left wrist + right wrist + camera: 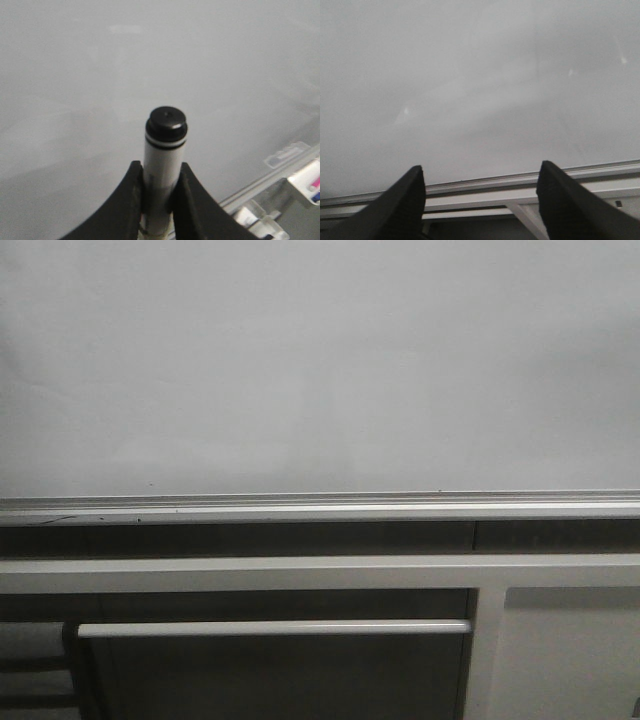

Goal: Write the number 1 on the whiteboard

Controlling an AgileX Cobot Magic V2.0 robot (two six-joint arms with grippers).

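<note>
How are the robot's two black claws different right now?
The left gripper is shut on a white marker with a black cap, while the right gripper holds nothing. The left gripper's fingers press close together around the marker; the right gripper's fingers stand wide apart. Both are black and face the blank whiteboard.

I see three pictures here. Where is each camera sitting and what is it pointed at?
Front view: looks forward at the whiteboard and its tray rail; no robot part shows.
Left wrist view: on the left arm, facing the board; left gripper jaws clamp a marker.
Right wrist view: on the right arm, facing the board; right gripper jaws spread, empty.
All three share the blank board and rail.
</note>
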